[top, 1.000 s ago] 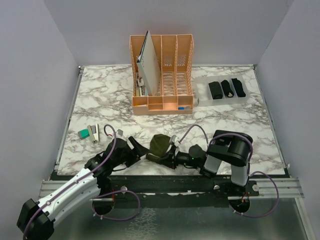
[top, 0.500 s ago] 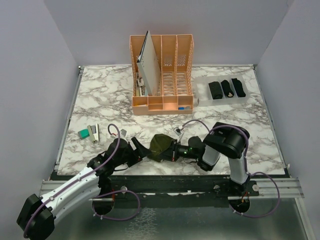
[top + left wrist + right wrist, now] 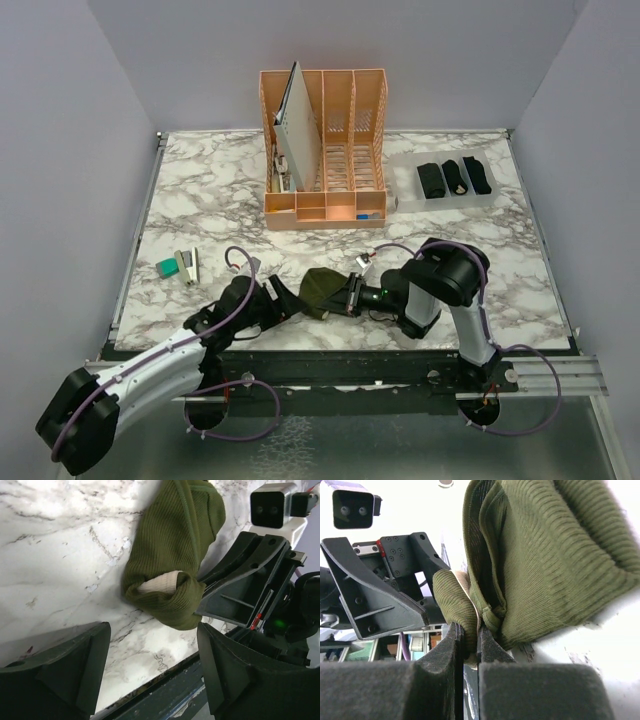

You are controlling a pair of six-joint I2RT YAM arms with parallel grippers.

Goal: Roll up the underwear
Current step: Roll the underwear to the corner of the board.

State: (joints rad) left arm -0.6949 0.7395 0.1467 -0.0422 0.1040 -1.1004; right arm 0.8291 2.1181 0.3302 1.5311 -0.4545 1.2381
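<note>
The olive-green underwear (image 3: 322,290) lies bunched on the table (image 3: 200,200) near its front edge, between the arms. The right gripper (image 3: 350,297) has its fingers (image 3: 440,655) pinched on the cloth's edge. The left gripper (image 3: 287,300) holds its fingers (image 3: 75,665) wide apart, just beside it.

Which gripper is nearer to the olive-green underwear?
Right. The right gripper is shut on the olive-green underwear; the left gripper is open close beside it, not gripping the cloth.

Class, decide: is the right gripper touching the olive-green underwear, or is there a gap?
Touching. In the right wrist view, the right gripper has its jaws closed on a fold of the olive-green underwear.
</note>
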